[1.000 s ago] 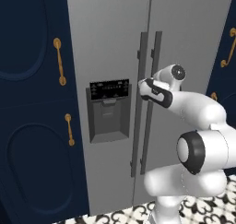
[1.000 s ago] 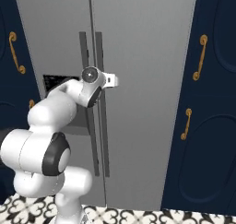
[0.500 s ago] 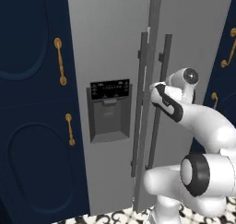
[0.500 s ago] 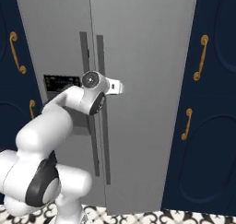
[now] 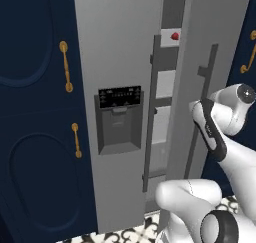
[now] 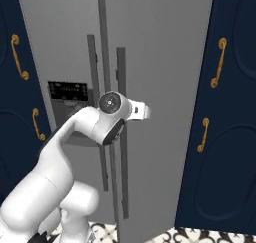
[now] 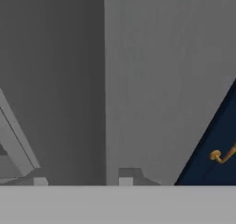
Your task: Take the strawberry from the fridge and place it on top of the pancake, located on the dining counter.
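Strawberry (image 5: 174, 36) now in sight: tiny and red, sitting on an upper shelf (image 5: 168, 43) inside the fridge (image 5: 120, 47), upper middle of the left base frame, seen through the gap between the two doors. Half a second back, only a thin slit there; a second back, both doors flush and nothing of the inside visible.

Right door (image 5: 215, 17) swung outward, its long dark handle (image 5: 209, 72) now tilted across the right of the frame. Left door with the black dispenser panel (image 5: 119, 119) unmoved, navy cabinet (image 5: 35, 112) beside it at the left edge.

Tool (image 5: 196, 108) at the middle right of the frame, fingers spread wide apart at that handle but not clamped on it, drawn back and rightward along with the door.

Meaning for the task: opening under way, not finished. Gap probably too narrow yet for the arm to pass, so more swing likely needed before moving away from the handle and reaching up to the berry. Pancake and dining tabletop for later.
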